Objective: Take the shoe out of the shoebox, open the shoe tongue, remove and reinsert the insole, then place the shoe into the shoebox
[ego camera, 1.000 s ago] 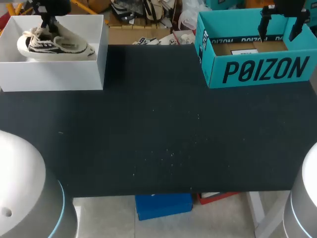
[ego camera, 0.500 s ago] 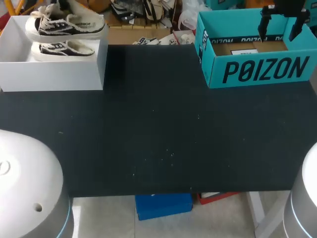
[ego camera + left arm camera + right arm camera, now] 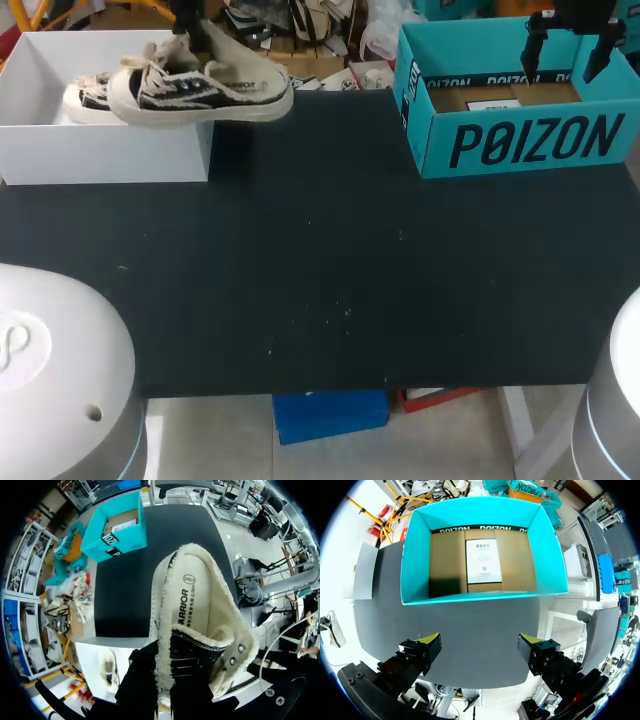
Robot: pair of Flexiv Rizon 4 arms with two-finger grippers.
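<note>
The left jaws are clenched on the shoe point(image 3: 200, 88), gripping it from above at the fleece-lined collar. The shoe hangs roughly level over the right wall of the white shoebox point(image 3: 100, 150), with its toe end above the box and its heel end out past that wall, over the dark bench point(image 3: 320, 280). From the left wrist view, the shoe point(image 3: 200, 610) opens away from the jaws and shows the cream insole point(image 3: 192, 597) lying flat inside, ringed by pale fleece. The yellow tips are hidden there, so the grip shows only as dark fingers point(image 3: 137, 680) pressed against the collar.

A second shoe point(image 3: 85, 95) of the same black-and-white pattern lies on the floor of the white shoebox, partly behind the lifted one. The left wrist view also catches it point(image 3: 107, 670) below the held shoe.

At the far right of the bench stands a teal box point(image 3: 520, 140), open at the top. The right jaws hover above it, released, with the yellow-tipped fingers point(image 3: 431, 640) well apart and nothing between them. Ahead of them the teal box point(image 3: 415, 555) shows a brown cardboard floor with a white printed card point(image 3: 481, 557) lying flat on it.
</note>
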